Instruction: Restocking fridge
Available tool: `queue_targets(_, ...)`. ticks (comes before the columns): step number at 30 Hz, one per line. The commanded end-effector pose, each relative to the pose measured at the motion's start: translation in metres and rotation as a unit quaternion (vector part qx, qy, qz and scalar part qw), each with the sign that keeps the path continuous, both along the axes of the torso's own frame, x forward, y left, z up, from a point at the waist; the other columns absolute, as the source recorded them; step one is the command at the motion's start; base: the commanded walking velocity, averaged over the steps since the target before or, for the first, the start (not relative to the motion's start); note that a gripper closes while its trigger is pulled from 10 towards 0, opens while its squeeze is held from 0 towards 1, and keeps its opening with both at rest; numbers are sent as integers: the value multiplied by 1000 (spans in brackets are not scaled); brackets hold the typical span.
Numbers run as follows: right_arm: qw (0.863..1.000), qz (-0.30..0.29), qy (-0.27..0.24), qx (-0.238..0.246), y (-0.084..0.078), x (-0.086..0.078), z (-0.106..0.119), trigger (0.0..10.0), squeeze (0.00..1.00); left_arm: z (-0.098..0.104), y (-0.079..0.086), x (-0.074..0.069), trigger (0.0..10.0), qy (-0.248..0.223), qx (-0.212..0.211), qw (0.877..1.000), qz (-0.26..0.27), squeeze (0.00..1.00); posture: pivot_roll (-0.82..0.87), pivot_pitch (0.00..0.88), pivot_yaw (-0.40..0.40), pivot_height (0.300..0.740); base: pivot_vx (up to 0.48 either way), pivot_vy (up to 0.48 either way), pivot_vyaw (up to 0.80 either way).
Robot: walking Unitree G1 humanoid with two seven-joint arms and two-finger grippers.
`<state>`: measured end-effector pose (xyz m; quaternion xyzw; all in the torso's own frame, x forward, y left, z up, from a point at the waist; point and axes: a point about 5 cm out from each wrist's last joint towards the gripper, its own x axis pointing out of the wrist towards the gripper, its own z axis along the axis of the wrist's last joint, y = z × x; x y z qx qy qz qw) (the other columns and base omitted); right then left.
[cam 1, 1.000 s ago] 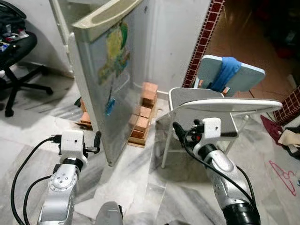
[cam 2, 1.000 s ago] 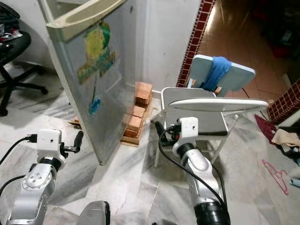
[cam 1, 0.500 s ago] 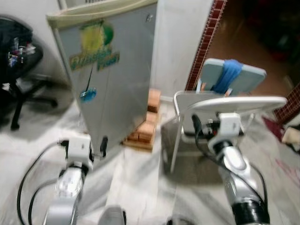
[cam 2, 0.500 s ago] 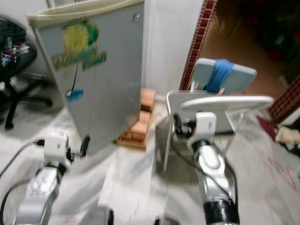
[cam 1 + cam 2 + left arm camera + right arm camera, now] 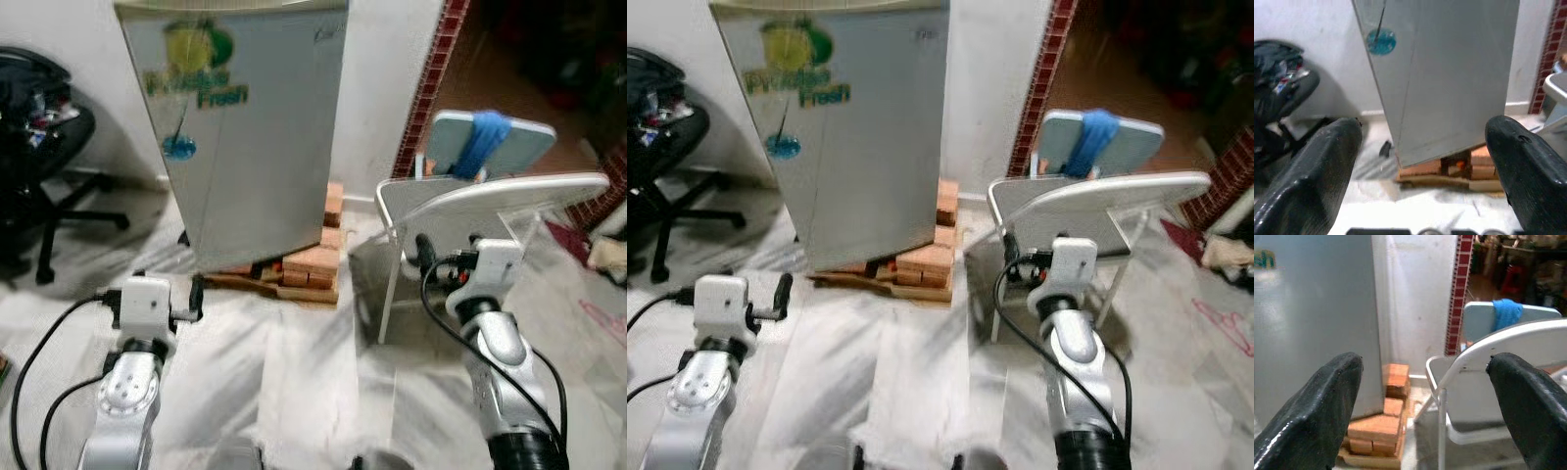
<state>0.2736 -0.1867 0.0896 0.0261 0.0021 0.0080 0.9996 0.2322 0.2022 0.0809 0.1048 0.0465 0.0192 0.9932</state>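
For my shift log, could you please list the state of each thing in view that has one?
Fridge door: partly open.
Left hand: open, empty, facing the fridge.
Right hand: open, empty.
Folding chair: unfolded, upright.
Blue cloth: draped over a chair back.

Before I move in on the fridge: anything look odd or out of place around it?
The fridge stands raised on stacked bricks over a wooden board, an improvised base. A blue cloth is draped over a chair back beside it. Both grippers are empty, jaws open.
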Motion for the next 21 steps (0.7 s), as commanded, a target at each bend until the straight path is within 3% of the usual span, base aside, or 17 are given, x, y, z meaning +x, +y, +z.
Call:
queue_targets(1,1000,3,-10,1,3,5,7,10000,0,3,1,2,10000,-12,18,1000,-4,0,69,42,-60,740,0,480,-800)
queue_targets(10,1000,-14,-13,-14,-2,9,8,10000,0,4,9,8,10000,-5,11,1000,-13,0,70,38,-62,740,0,480,-800)
queue_targets(14,1000,-15,-12,-8,1,10,7,10000,0,8,14,19,10000,-23,3,1000,6,0,70,37,-67,740,0,480,-800)
queue_targets(21,1000,-15,-15,-11,1,12,8,10000,0,8,15,20,10000,-22,-2,1000,4,0,68,37,-66,740,0,480,-800)
